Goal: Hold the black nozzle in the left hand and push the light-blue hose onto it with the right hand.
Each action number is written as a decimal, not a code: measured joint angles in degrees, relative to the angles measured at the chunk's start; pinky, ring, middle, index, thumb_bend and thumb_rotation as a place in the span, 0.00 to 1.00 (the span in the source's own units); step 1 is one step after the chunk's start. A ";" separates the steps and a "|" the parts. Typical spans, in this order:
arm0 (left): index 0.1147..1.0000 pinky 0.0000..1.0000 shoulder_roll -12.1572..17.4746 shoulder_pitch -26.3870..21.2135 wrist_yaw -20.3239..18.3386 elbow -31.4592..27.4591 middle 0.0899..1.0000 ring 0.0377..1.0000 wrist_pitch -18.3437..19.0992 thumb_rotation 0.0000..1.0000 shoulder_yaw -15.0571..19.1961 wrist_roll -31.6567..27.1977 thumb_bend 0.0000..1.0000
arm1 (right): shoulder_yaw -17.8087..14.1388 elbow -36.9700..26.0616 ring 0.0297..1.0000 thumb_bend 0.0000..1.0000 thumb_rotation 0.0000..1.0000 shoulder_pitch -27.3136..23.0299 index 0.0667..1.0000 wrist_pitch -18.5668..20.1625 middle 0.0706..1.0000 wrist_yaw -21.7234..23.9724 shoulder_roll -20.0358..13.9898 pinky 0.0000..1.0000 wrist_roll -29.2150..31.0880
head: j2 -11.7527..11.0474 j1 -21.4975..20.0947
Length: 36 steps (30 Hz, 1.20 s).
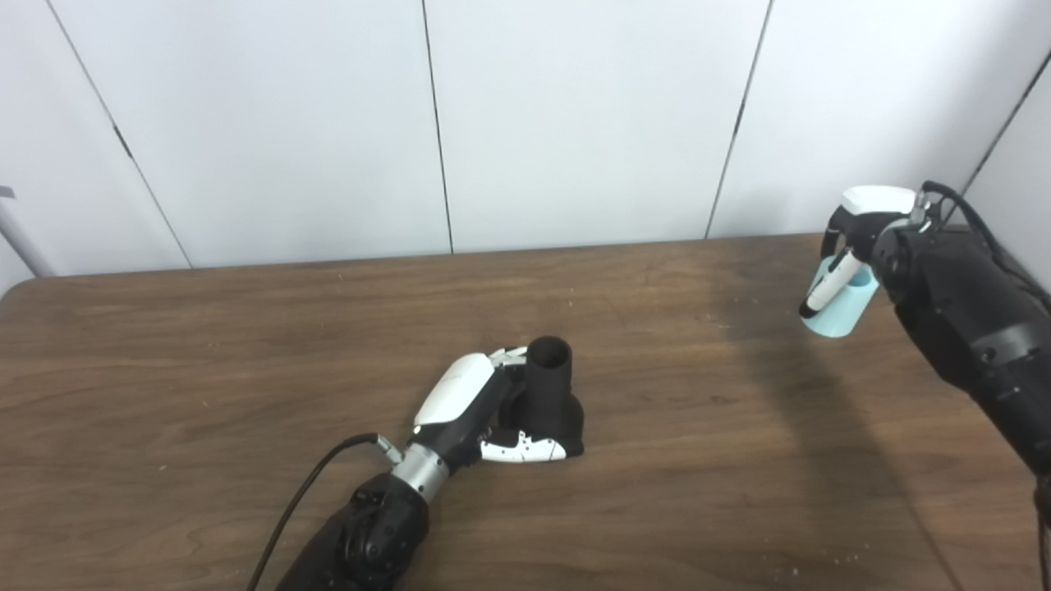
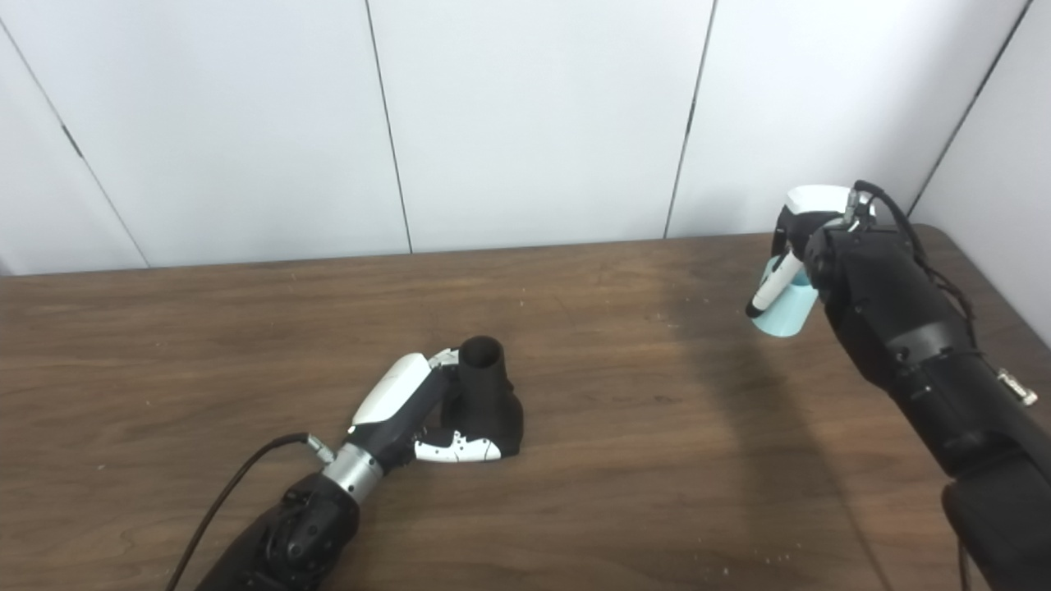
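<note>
The black plastic nozzle (image 1: 552,396) stands on the brown wooden worktop (image 1: 246,369), its hole up for the hose, with the left hand (image 1: 472,406) wrapped around it, while the right hand (image 1: 858,238) far off grips the light-blue hose (image 1: 842,308).

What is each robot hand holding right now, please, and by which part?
The left robot hand wraps the black nozzle around its flared base on the table. The right robot hand holds the light-blue hose by its side, raised.
</note>
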 measured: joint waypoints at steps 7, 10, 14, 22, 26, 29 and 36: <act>0.41 0.93 0.12 0.21 -0.04 -0.35 0.71 0.90 0.16 0.46 0.04 0.00 0.48 | -0.70 -2.47 0.20 0.53 0.00 1.40 0.45 -0.97 0.43 0.55 -0.93 0.12 3.49 | 0.35 0.09; 0.41 0.93 0.21 0.36 -0.04 -0.56 0.71 0.90 0.21 0.46 0.07 0.00 0.48 | -1.27 -3.30 0.19 0.53 0.00 1.93 0.45 -1.30 0.43 0.55 -1.08 0.12 4.84 | 0.44 0.00; 0.41 0.93 0.25 0.41 -0.04 -0.62 0.71 0.90 0.26 0.45 0.08 0.00 0.48 | -1.85 -4.04 0.20 0.53 0.00 2.46 0.45 -1.28 0.43 0.51 -1.22 0.12 6.10 | 0.53 -0.09; 0.42 0.94 0.27 0.44 -0.09 -0.71 0.71 0.90 0.28 0.45 0.06 0.01 0.48 | -2.76 -4.82 0.19 0.53 0.00 3.22 0.45 -1.26 0.43 -0.53 -1.27 0.12 7.43 | 0.62 -0.09; 0.42 0.94 0.29 0.49 -0.14 -0.81 0.72 0.90 0.30 0.45 0.07 0.00 0.48 | -3.08 -5.89 0.21 0.53 0.00 4.10 0.45 -1.62 0.43 -1.83 -1.27 0.14 7.51 | 0.70 0.00; 0.43 0.94 0.32 0.56 -0.15 -0.91 0.72 0.90 0.37 0.45 0.07 0.00 0.48 | -3.15 -5.92 0.23 0.53 0.00 4.22 0.45 -2.38 0.43 -2.52 -1.28 0.15 7.62 | 0.88 0.09; 0.44 0.94 0.32 0.57 -0.18 -0.96 0.72 0.89 0.35 0.45 0.07 -0.03 0.48 | -3.07 -13.96 0.36 0.52 0.00 5.37 0.48 -5.83 0.44 -2.46 -1.67 0.29 8.11 | 0.97 0.18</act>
